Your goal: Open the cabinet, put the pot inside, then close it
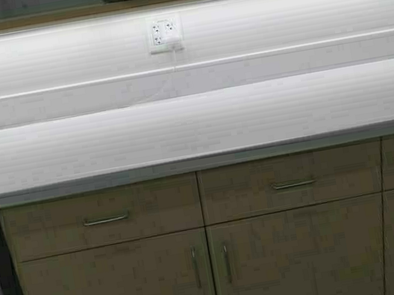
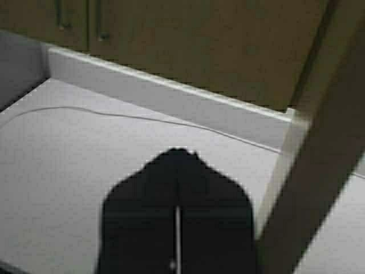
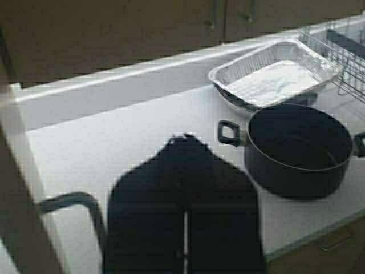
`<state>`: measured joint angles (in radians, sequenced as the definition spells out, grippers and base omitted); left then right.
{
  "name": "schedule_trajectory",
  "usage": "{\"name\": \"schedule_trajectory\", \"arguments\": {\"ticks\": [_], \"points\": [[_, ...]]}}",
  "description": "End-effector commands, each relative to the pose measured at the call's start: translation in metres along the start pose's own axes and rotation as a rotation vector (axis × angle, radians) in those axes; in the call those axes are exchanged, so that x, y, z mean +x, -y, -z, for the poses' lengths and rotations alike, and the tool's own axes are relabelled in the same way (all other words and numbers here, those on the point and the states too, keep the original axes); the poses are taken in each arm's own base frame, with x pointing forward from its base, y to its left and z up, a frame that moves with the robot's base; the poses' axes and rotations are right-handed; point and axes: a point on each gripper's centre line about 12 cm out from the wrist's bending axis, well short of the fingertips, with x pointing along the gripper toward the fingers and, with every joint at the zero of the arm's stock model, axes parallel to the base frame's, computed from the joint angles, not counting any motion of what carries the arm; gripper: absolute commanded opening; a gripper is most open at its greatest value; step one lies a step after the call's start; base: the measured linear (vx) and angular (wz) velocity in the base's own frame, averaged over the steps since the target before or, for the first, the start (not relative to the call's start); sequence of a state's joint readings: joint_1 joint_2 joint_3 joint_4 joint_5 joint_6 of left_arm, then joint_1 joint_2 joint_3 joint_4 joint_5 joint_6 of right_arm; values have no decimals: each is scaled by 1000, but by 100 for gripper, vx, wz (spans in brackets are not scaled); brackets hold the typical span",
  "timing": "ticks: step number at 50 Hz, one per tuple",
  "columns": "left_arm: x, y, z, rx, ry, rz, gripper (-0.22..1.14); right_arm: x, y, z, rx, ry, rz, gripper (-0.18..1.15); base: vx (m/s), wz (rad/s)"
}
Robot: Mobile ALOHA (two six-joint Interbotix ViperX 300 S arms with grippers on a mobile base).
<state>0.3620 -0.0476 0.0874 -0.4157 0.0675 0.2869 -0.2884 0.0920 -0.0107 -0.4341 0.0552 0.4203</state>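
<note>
The pot (image 3: 302,148), dark grey, lidless, with black loop handles, stands on the white counter (image 3: 114,142) in the right wrist view, off to one side of my right gripper (image 3: 183,138). That gripper is shut, empty and held above the counter. Tan wood-grain cabinet doors with small metal pulls (image 3: 214,20) stand shut above the counter's back. My left gripper (image 2: 179,153) is shut and empty over bare counter, below more shut tan doors (image 2: 171,40). Neither arm nor the pot shows in the high view.
A foil tray (image 3: 274,74) sits behind the pot, with a wire rack (image 3: 348,57) beside it. A wall outlet (image 1: 164,35) feeds a thin white cable (image 2: 114,113) across the counter. Base cabinets with drawers (image 1: 107,219) stand below. An open tan cabinet door hangs beside the left gripper.
</note>
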Motion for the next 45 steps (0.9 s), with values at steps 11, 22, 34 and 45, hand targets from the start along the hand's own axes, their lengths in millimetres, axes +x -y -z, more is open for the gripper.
{"name": "schedule_trajectory", "arguments": {"ticks": [11, 22, 34, 45], "points": [[-6, 93, -12, 28, -34, 222, 3, -17, -86, -20, -38, 8, -153, 7, 1, 1], [-54, 155, 4, 88, -63, 382, 3, -60, -163, -19, -89, 14, -328, 7, 0, -1], [-89, 151, 35, 112, -126, 402, 3, -107, -187, 0, -109, -28, -418, 7, 1, -1], [-108, 173, 34, 184, -89, 466, 3, -146, -201, 33, -98, -100, -493, 7, 5, 3]]}}
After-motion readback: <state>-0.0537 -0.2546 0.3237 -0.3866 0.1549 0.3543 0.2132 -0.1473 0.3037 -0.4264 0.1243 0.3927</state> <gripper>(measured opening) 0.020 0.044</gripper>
